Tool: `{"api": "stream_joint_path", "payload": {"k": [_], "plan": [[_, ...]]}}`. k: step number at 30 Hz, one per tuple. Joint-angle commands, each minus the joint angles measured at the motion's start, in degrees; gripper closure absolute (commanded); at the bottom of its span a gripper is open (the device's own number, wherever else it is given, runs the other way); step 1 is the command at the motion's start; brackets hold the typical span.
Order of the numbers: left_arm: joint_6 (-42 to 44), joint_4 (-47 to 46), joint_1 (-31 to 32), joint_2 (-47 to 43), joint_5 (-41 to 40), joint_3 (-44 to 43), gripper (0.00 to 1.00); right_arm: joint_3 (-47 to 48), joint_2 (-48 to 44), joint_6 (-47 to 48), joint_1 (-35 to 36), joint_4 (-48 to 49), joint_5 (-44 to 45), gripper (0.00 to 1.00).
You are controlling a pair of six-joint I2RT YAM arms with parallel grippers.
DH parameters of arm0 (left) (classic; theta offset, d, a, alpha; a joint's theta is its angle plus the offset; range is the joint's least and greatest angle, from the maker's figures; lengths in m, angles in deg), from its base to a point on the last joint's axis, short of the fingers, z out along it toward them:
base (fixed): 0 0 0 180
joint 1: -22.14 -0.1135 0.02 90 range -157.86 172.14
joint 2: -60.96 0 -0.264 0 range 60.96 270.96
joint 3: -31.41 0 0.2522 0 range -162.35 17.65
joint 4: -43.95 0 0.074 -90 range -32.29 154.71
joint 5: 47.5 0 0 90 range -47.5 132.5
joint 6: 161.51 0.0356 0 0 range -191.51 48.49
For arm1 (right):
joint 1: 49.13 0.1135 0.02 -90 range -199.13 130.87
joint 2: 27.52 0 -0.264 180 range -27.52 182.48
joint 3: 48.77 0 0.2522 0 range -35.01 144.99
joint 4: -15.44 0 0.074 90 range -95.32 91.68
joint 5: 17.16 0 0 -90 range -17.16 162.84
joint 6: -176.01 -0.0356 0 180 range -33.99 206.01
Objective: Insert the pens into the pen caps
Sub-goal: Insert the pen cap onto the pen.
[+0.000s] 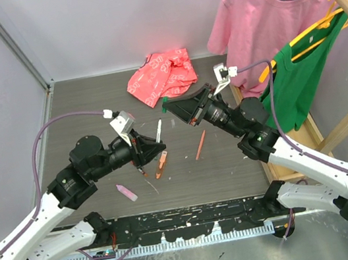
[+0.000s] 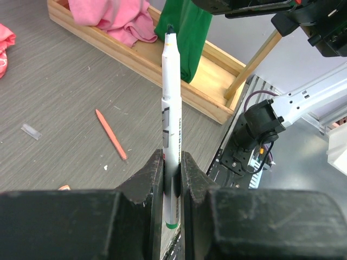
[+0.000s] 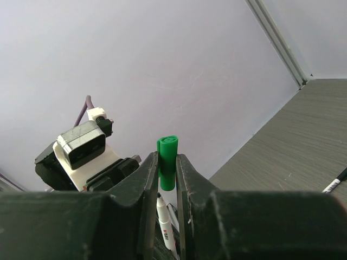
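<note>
near the bases, a pink highlighter (image 1: 126, 192) lies on the table (image 1: 93, 123), loose. just beyond, the left gripper (image 1: 157, 151) is seen clenched on a white marker (image 2: 170, 108), tip exposed and pointed toward the other arm. a salmon-orange pen (image 1: 200, 145) and a short orange one (image 1: 161, 165) lie on the table between the arms. farther back, the right gripper (image 1: 171, 107) is clamped on a green cap (image 3: 167, 161), open end facing the marker. gap between tip and cap is judged small but not closed. axes should be made collinear before pushing; tilt corrected first, then a slow straight advance until seated. red patterned cloth (image 1: 161, 75) lies beyond, unaffected.
</note>
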Motion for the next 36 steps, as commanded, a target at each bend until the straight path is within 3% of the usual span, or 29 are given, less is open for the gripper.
{"api": "stream_joint_path", "payload": {"k": [1,36], "plan": [[0.37,-5.07,0.23,-1.22,-1.07,0.11,1.00,1.60,-0.31,-0.90,0.11,4.26,-1.81,1.00],[-0.08,-4.55,0.26,-0.43,-0.98,-0.14,1.00,2.73,1.71,-1.73,0.98,6.05,-4.34,1.00]]}}
